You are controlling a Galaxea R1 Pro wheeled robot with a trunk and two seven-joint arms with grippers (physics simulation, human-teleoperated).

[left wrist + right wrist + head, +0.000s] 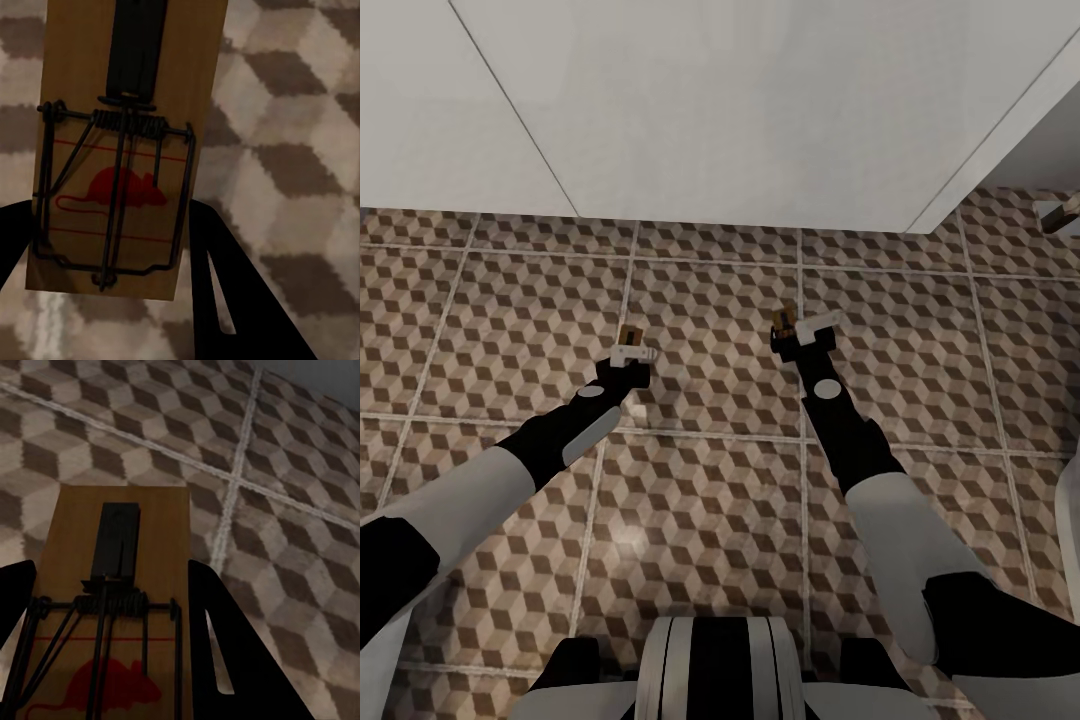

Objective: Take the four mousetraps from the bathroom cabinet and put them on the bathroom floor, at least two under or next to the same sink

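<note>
I had both claws clamped on traps — left claw [628, 345] on one mousetrap [120, 150], right claw [797, 330] on another [112, 607], both above the bathroom floor [710, 520]. Risk: released from up here, either could bounce or flip.

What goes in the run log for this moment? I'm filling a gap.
left gripper: shut on mousetrap | right gripper: shut on second mousetrap | both over floor | sink ahead

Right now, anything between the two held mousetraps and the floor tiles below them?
Nothing visible. The left claw holds a mousetrap, the right claw holds another mousetrap, both above bare patterned bathroom floor.
</note>
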